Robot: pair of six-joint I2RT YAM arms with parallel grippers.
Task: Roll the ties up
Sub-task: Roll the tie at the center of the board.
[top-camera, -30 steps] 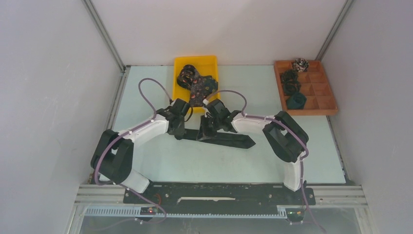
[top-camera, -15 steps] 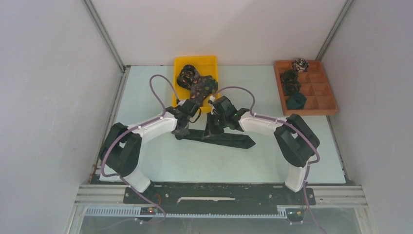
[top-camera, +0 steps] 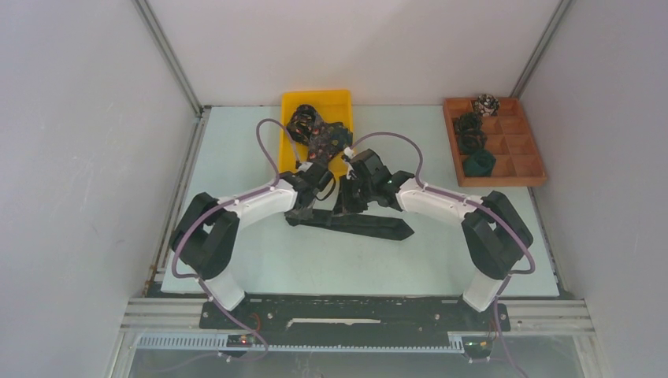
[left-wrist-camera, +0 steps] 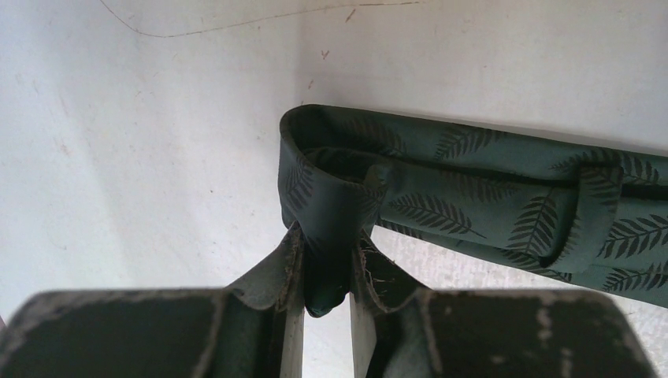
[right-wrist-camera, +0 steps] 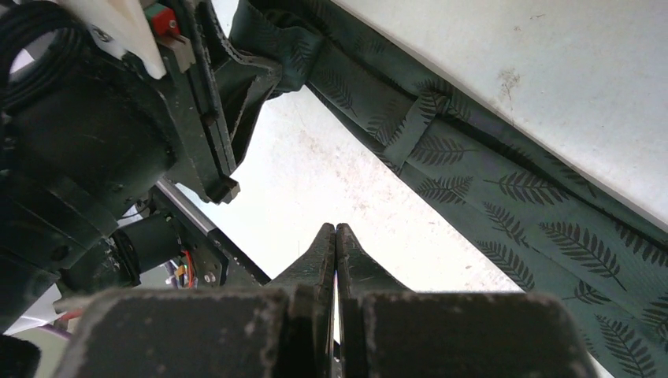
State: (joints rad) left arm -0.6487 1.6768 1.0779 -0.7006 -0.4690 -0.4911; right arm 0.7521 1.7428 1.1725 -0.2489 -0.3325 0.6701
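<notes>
Top view: a pale green table (top-camera: 260,260) enclosed by white walls. At centre frame a dark green tie (top-camera: 370,227) lies flat, its pointed end toward the right. Both arms bend inward over its left part and hide that stretch from above. Purple cables (top-camera: 272,134) arch over each wrist.

Just behind the arms, at upper centre, a yellow bin (top-camera: 339,98) holds a heap of loose ties (top-camera: 319,135), dark with small reddish marks. At upper right, well apart, a wooden tray (top-camera: 524,153) divided into square compartments holds several rolled ties (top-camera: 473,142) in its left column.

The left wrist view shows what the top view cannot. The left gripper (left-wrist-camera: 327,264) is almost closed, pinching the tie's narrow end. That end is curled back on itself into a loose first turn. The cloth is smooth and slightly glossy, printed with darker fern leaves. A fabric loop (left-wrist-camera: 583,213) crosses the strip.

The right wrist view shows the right gripper (right-wrist-camera: 335,236) with its worn, scuffed fingers pressed fully together, nothing between them. It hangs above bare table just beside the tie, which runs diagonally from upper left to lower right of that frame.
</notes>
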